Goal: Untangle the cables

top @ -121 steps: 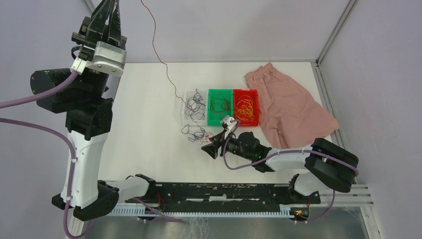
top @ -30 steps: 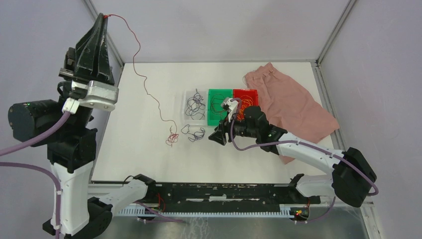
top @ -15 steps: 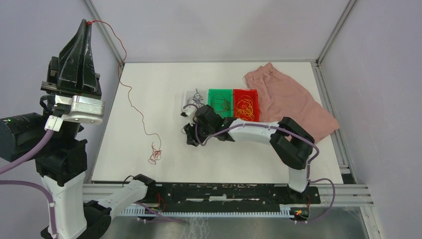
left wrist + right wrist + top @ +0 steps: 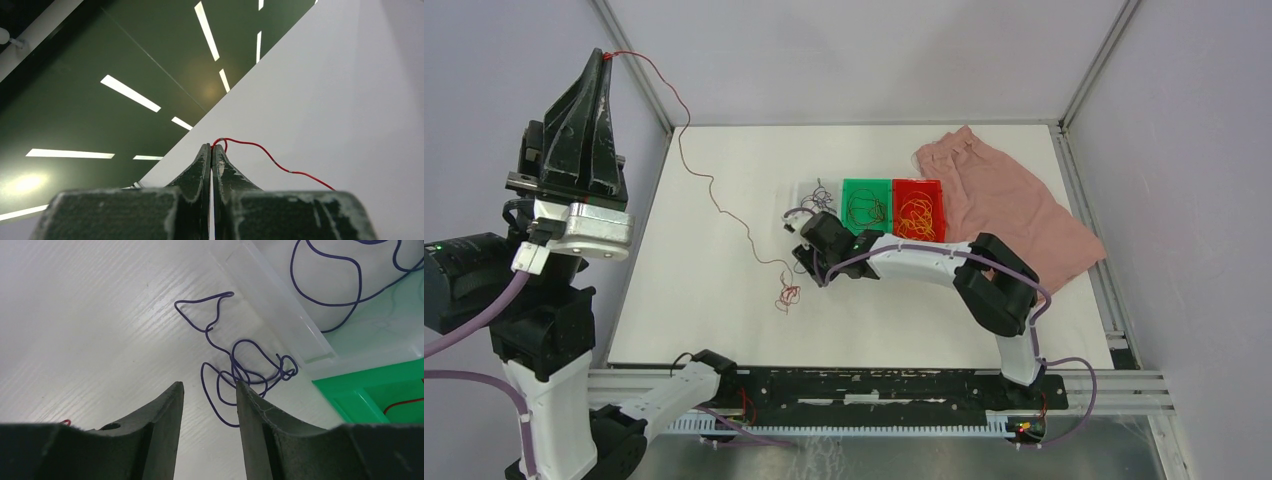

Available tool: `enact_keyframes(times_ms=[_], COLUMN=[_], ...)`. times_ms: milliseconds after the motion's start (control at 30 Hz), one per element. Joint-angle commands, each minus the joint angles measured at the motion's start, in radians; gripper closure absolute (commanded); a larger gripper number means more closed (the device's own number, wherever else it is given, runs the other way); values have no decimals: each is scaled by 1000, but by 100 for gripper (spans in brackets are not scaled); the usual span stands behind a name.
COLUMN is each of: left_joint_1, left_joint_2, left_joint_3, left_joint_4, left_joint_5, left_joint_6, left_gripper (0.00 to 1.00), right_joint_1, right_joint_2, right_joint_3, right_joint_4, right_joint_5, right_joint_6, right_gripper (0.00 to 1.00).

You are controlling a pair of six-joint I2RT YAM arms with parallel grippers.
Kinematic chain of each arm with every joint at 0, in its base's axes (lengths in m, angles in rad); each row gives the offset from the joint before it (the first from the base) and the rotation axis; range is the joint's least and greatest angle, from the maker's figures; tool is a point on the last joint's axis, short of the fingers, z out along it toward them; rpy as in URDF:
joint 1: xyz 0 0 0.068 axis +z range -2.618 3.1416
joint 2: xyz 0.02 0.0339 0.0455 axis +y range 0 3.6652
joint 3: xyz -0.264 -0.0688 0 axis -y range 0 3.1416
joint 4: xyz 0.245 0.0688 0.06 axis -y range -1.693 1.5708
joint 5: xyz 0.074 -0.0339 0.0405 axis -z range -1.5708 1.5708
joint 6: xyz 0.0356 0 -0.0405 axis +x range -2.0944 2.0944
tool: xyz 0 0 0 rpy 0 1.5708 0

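Robotics lab cell: white table (image 4: 714, 300), grey panel walls (image 4: 874, 50) w/ alu. frame (image 4: 1096, 65), 2-arm base rail (image 4: 874, 385), strip-lit ceiling (image 4: 150, 60).

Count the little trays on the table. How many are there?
3. They sit in a row: the clear tray at the left end, partly hidden under the right arm; the green tray in the middle; the red tray at the right end, next to the pink cloth.
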State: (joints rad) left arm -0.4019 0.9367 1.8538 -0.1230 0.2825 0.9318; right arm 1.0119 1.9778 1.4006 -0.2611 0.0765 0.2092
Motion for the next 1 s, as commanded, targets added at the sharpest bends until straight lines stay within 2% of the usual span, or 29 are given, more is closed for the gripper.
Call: enact_keyframes(times_ms=[0,200,533,767,967], left_joint_1=[-4,-3,-3,-4,-4], left_joint_2=[-4,-4,1,4,7], left_joint_3=[18,18,24,36,48], left_joint_4=[11,7,6,8,8], left_joint_5=[18,22,29,30,32], left_joint_6=[-1,-3,2,4,6], left_gripper=[97,97,97,97,97], right_joint_1=[10,15,-72,-82,-82], right_joint_2=[-14,-90,-213,-97,-11], right_joint_3=[35,-7,-164,-105,-91], right_joint_4=[-18,31,239,123,135], right_joint_5=[104,99,-100,-153,-190], right_joint_6=[3,9,165,148,166], right_gripper=[50,48,47,43,50])
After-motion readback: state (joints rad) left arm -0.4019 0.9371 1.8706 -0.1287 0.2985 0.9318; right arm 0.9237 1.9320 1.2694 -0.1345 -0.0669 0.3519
